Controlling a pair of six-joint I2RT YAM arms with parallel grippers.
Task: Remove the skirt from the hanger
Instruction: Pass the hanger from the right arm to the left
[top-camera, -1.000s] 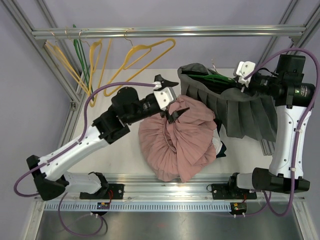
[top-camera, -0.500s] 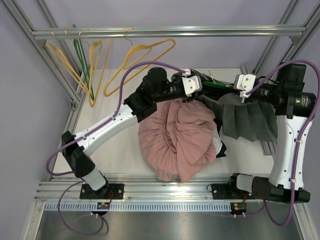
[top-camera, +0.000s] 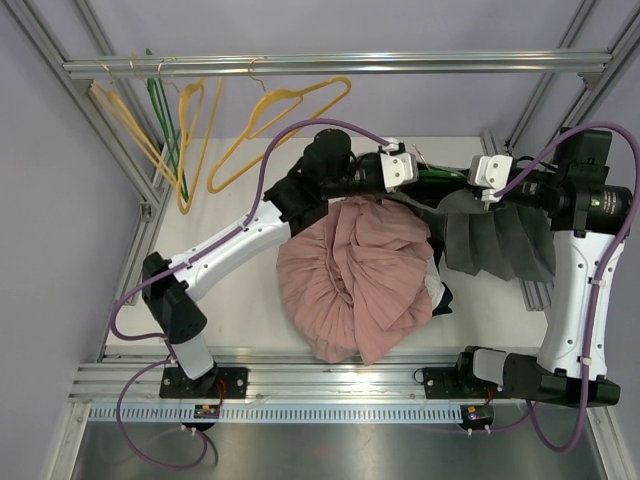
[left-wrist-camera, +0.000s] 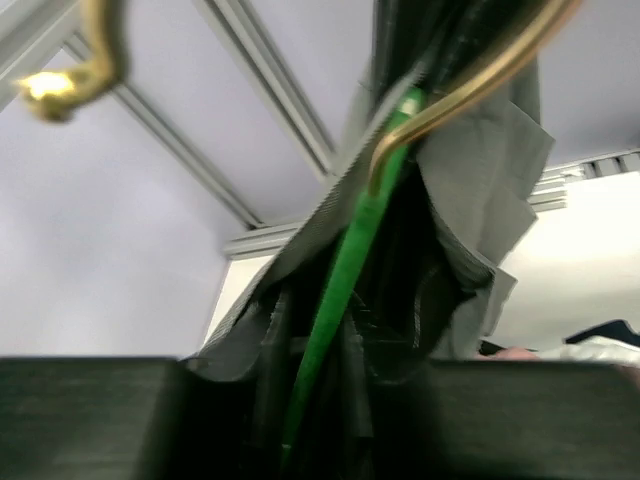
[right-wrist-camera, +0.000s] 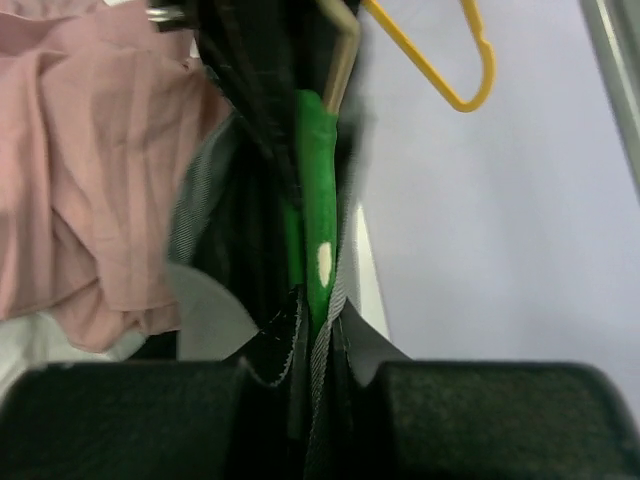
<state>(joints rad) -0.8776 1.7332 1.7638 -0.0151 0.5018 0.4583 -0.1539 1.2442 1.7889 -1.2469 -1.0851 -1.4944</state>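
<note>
Closing left gripper (top-camera: 418, 178): it has swung from above the pink skirt heap (top-camera: 350, 275) to the heap's far right edge, and its jaws have drawn in from wide to narrow.
Left gripper contact: grey waistband cloth and the green hanger (left-wrist-camera: 350, 250) run between its fingers. Whether they pinch yet cannot be told.
Green hanger place: just beyond the pink skirt heap, inside the waistband.
Grey pleated skirt (top-camera: 500, 245): right of the pink skirt heap, on the hanger, its pleats hanging down beside the heap's edge.
Right gripper (top-camera: 470, 185): beyond and right of the pink skirt heap, with its jaws nearly closed and pinching the waistband beside the hanger's bar.
Meaning for the task: both arms now seem to be at the waistband, so sliding it off the hanger looks like the next step. The skirt is not yet free.
</note>
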